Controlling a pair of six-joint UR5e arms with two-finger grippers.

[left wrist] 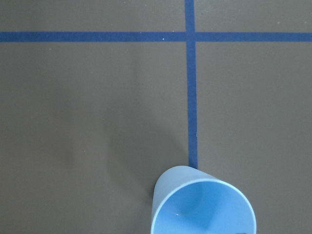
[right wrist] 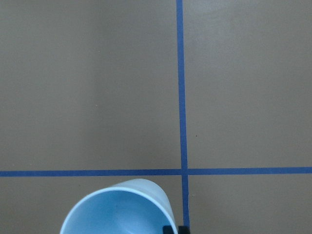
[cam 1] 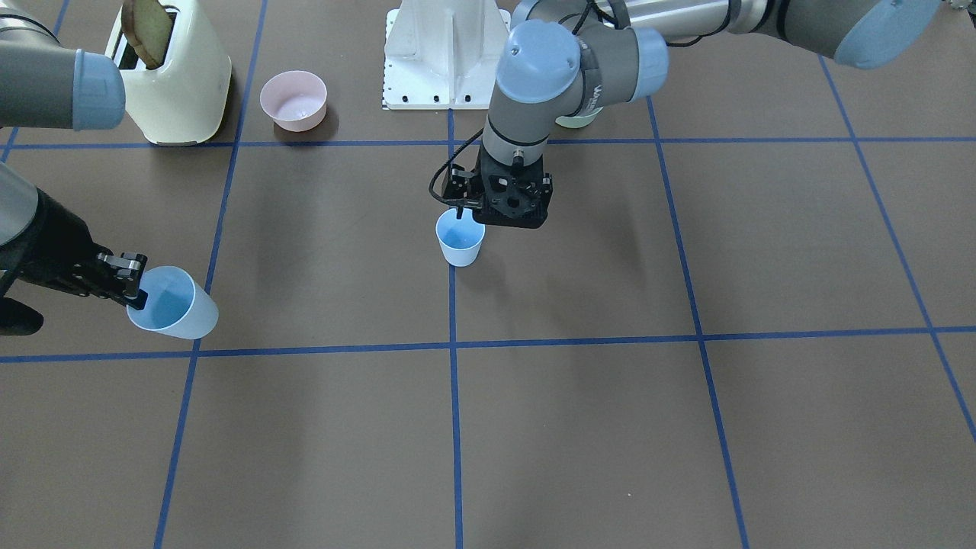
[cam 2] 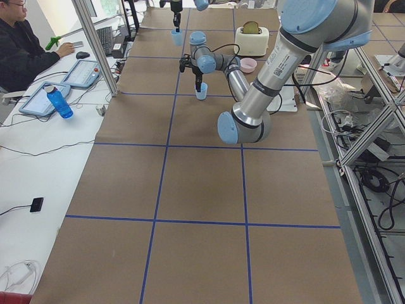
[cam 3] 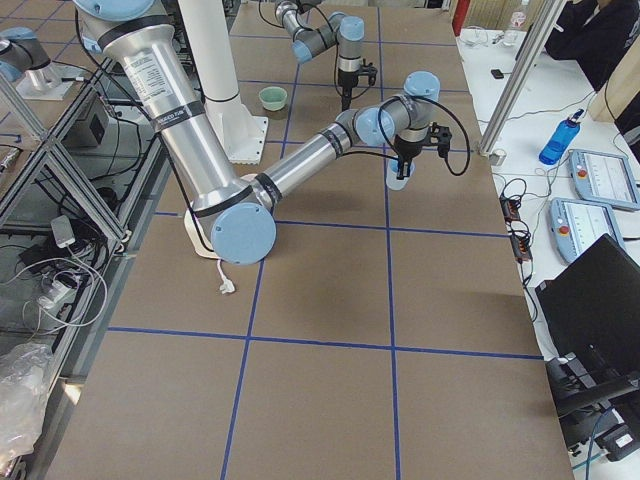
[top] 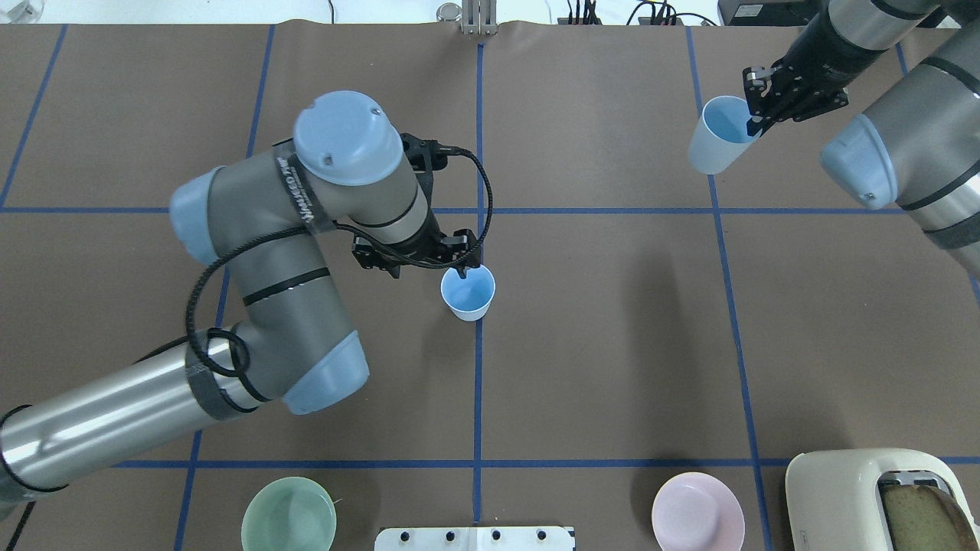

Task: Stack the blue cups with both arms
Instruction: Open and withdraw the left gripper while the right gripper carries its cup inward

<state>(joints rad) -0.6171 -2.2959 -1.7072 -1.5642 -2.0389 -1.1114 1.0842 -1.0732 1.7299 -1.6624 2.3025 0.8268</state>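
One blue cup (cam 1: 460, 242) stands upright on the blue centre line, also in the overhead view (top: 468, 292) and the left wrist view (left wrist: 203, 204). My left gripper (cam 1: 460, 212) is above it, one finger inside the rim and one outside, wide open. My right gripper (cam 1: 136, 293) is shut on the rim of the second blue cup (cam 1: 174, 305). It holds this cup tilted and off the table at the far right in the overhead view (top: 716, 143). The second cup also shows in the right wrist view (right wrist: 119, 209).
A cream toaster (cam 1: 171, 76) with a bread slice and a pink bowl (cam 1: 293, 99) stand near the robot's base on its right. A mint-green bowl (top: 289, 514) is on its left. The white pedestal (cam 1: 446, 53) is between them. An operator (cam 2: 25, 50) sits beside the table.
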